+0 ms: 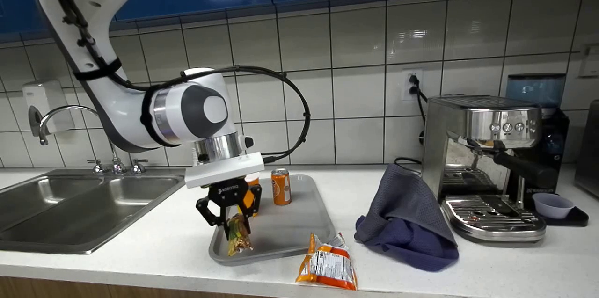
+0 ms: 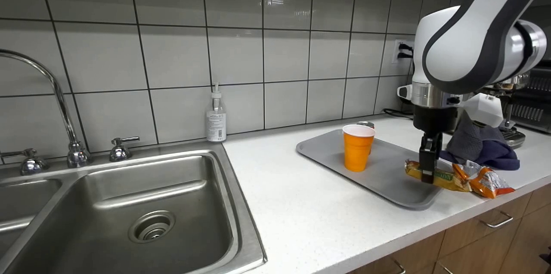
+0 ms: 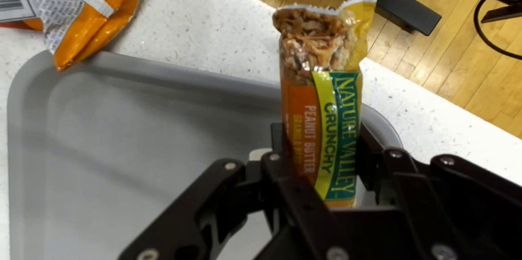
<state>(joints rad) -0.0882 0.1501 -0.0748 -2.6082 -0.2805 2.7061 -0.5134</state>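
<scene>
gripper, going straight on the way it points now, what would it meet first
The gray tray, near one corner, most likely: the gripper points down over it, holding a granola bar. How much gap lies below is hard to judge.

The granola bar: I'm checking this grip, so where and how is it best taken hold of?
Probably by its long edges, from above, clear of the crimped end: the granola bar is narrow and looks roughly level, and the downward gripper pinches it so.
</scene>
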